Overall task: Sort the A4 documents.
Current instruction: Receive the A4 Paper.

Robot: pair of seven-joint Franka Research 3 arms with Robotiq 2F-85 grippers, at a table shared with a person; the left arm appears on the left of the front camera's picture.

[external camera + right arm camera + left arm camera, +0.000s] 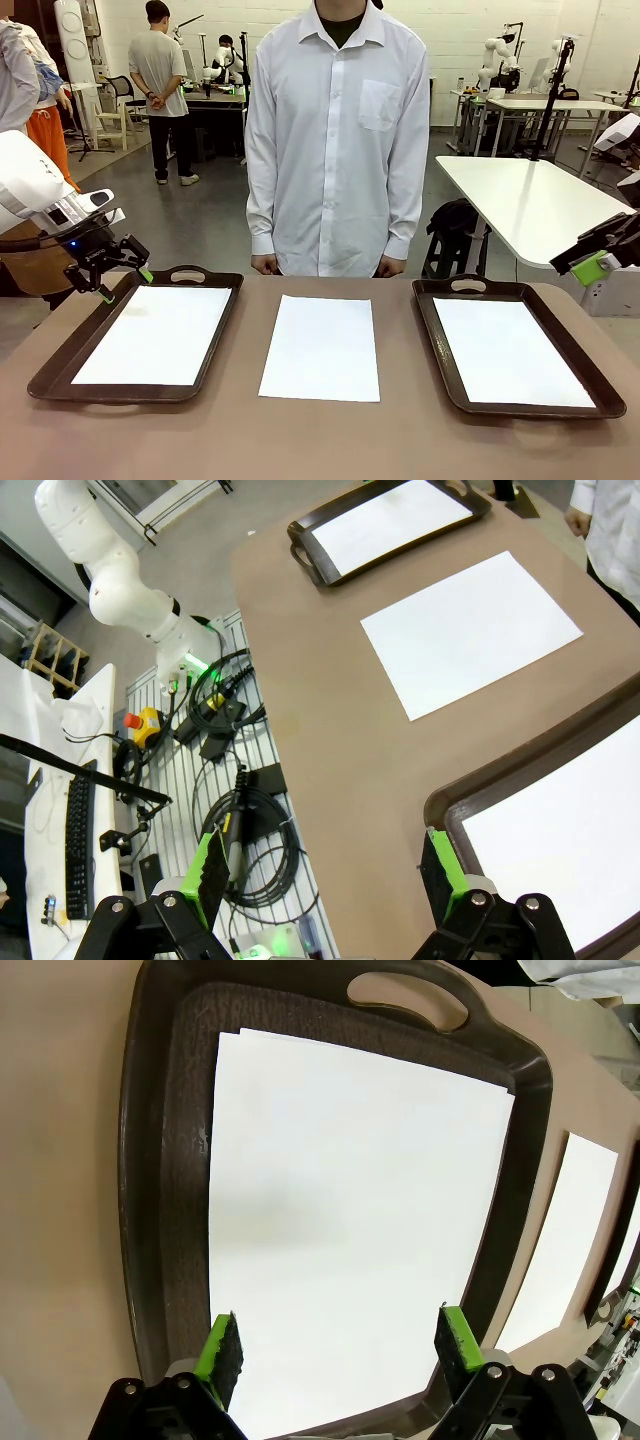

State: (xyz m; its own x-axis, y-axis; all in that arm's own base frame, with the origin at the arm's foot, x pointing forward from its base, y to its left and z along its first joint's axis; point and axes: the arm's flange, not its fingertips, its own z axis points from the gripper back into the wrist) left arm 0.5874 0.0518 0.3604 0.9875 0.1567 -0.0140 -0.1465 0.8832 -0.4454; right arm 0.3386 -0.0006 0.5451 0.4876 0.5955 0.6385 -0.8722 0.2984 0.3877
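At least four white A4 documents show. At least two stacked sheets lie in the left dark brown tray [215,345], one sheet [320,348] lies bare on the table's middle, and one sheet [510,350] lies in the right tray [432,340]. My left gripper [110,278] hovers open over the left tray's far left corner, holding nothing. In the left wrist view the gripper [340,1345] spans the near end of the trayed sheets [350,1210]. My right gripper [600,262] hangs open off the table's right side. In the right wrist view it [325,870] stands over the table edge beside the right tray's sheet [570,840].
A person in a white shirt [335,140] stands at the far edge, hands low by the table. The brown table [320,440] has bare strips between the trays and along the front. Cables and a power strip [230,780] lie on a slatted surface beside the table.
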